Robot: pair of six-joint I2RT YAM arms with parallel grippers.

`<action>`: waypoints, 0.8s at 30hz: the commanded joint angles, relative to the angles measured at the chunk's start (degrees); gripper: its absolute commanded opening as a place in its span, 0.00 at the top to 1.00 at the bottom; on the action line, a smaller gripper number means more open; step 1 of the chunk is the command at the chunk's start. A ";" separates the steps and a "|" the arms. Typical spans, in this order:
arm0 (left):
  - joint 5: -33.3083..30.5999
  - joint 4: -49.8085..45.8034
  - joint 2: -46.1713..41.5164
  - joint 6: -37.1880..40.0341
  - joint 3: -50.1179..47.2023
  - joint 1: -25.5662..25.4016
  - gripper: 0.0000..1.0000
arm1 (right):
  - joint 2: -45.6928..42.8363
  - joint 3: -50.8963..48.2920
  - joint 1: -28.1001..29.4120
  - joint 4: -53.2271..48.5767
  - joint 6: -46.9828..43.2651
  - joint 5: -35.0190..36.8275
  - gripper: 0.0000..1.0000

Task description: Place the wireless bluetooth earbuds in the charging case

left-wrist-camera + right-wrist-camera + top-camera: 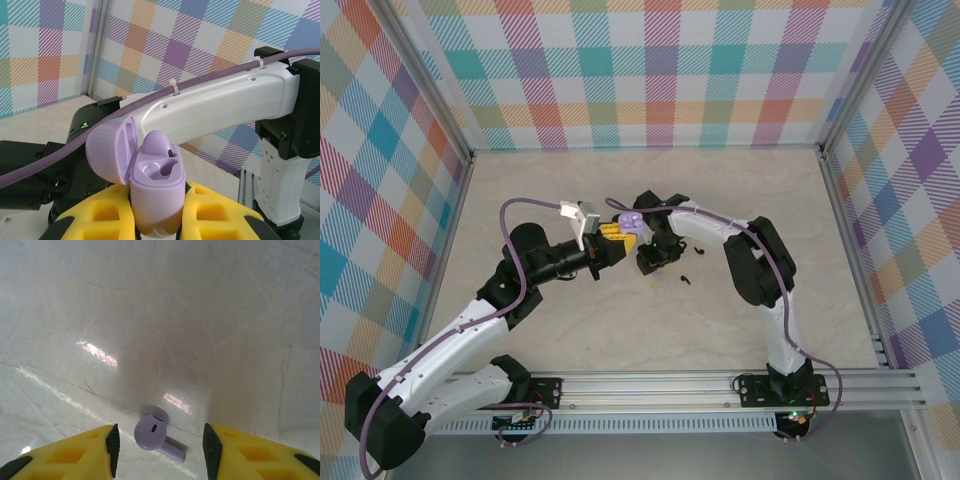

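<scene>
My left gripper (618, 232) (157, 222) is shut on the lilac charging case (157, 192) (632, 220), held upright above the table with its lid (110, 155) hinged open. One lilac earbud (159, 144) sits in the case's far slot; the near slot is empty. My right gripper (159, 452) (653, 258) points down at the table, open. A second lilac earbud (152, 434) lies loose on the tabletop between its yellow fingers (75, 457), touching neither. Two black earbuds (700, 251) (685, 278) lie on the table just right of the right gripper.
The right arm's white link (215, 100) and purple cable (200, 80) cross close behind the held case. Checked walls enclose the beige marble table (570, 330). A metal rail (720, 385) runs along the near edge.
</scene>
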 commanded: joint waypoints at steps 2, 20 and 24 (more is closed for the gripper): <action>-0.68 0.81 -0.81 0.36 1.44 -0.69 0.84 | 1.85 2.09 0.94 -2.39 -0.82 2.43 0.50; -0.65 0.89 -0.73 0.01 1.35 -0.69 0.84 | 2.75 4.15 0.42 -3.97 7.69 11.78 0.60; -0.65 0.99 -0.77 0.01 1.28 -0.69 0.84 | 2.42 4.64 0.03 -5.01 9.46 12.47 0.61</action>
